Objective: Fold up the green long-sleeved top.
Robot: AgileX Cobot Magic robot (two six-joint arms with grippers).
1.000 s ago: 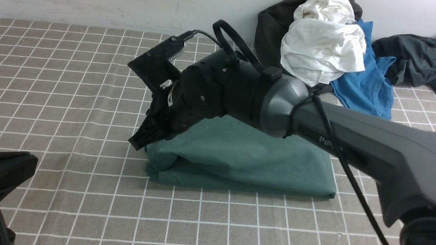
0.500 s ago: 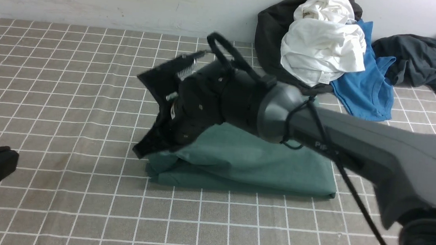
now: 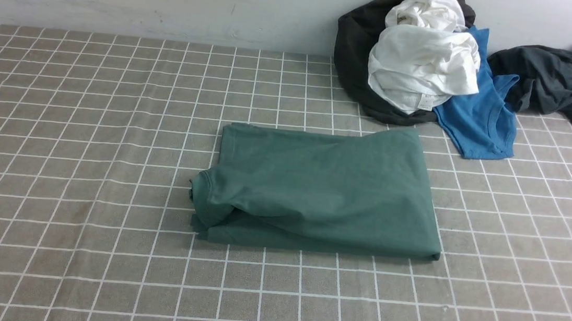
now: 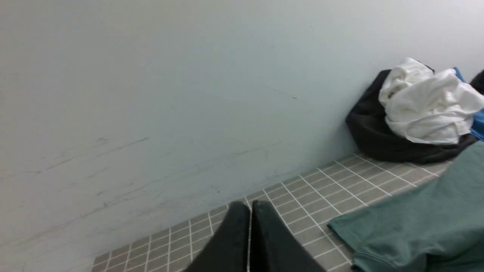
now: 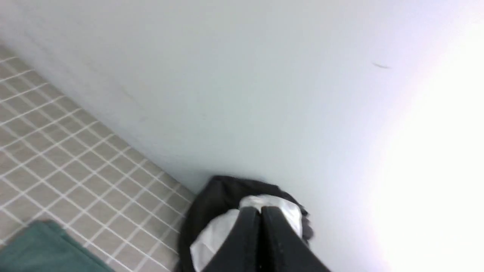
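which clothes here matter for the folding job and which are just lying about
Part of the job:
- green top, folded into a rectangle mid-table

Just lying about, all by the far wall:
- white garment, crumpled on top of the pile
- black garment under it
- blue T-shirt beside the pile
- dark grey garment, apart to the right

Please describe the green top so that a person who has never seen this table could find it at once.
Start from the checked grey tablecloth that covers the whole surface. Near its middle, apart from the heap of clothes at the far right, lies the green long-sleeved top. It alone is folded into a flat rectangle, while the white garment, the blue T-shirt and the dark garments lie crumpled against the wall.
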